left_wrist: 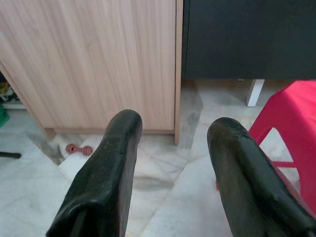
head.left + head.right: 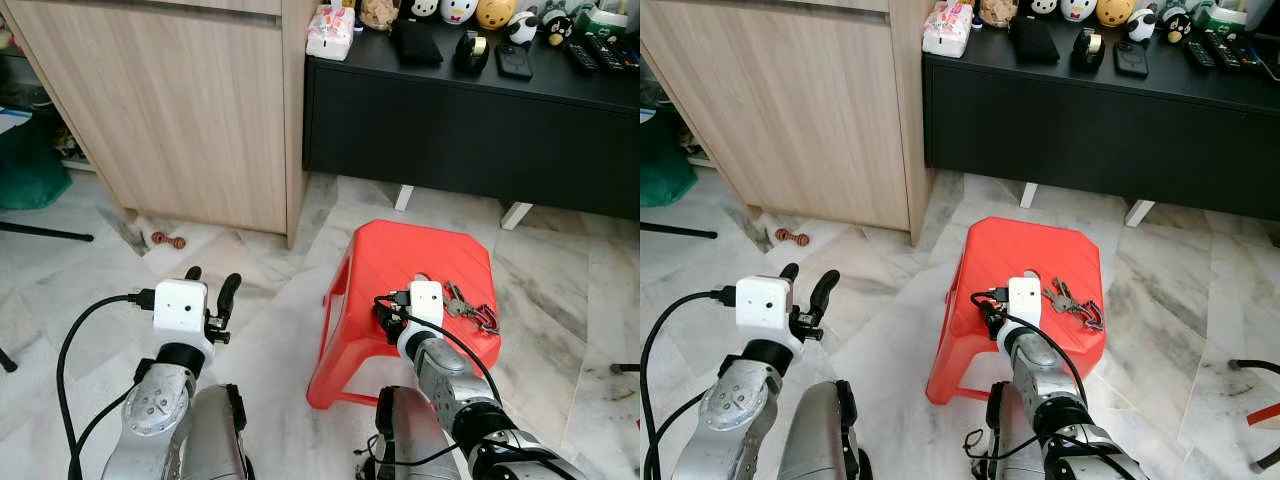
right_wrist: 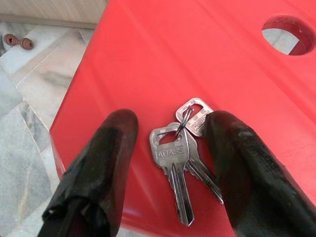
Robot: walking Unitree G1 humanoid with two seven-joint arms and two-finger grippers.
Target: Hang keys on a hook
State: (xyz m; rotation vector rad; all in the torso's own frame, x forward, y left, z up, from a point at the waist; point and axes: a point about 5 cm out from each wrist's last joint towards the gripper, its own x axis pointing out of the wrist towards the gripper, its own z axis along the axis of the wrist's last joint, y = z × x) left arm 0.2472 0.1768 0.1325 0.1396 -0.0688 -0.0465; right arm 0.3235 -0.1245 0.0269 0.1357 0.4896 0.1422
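Marble floor (image 2: 560,290), grey-veined, under everything. Light wood cabinet (image 2: 170,110) at upper left; black low unit (image 2: 470,130) beside it to the right, its tabletop (image 2: 440,60) holding small figurines, a tissue pack, a black pouch, remotes. Small reddish-brown dumbbell-shaped thing (image 2: 168,239) on the floor near the cabinet base; right wrist view also catches it beyond the stool's far edge.

Red plastic stool (image 2: 400,270) stands on the floor in front of the black unit. Head views show the whole seat and legs; right wrist view shows the seat close up with a round hole near its middle.

Left arm raised over the floor left of the stool, left tool (image 2: 212,290) with fingers apart, nothing between them. Left wrist view: both black fingers (image 1: 108,168) spread, looking at the cabinet, black unit and the stool's edge.

Right tool (image 3: 170,163) low over the stool seat, fingers apart, straddling the keys (image 3: 180,158), not clamped on them. In the head views the wrist camera block covers the fingers, so the gap is visible just in the wrist view.

Keys lie flat on the seat, near the stool's right front corner. Head views show a bunch with a reddish clip at its right end (image 2: 470,308); wrist view shows silver keys joined on a ring, one stamped with lettering.
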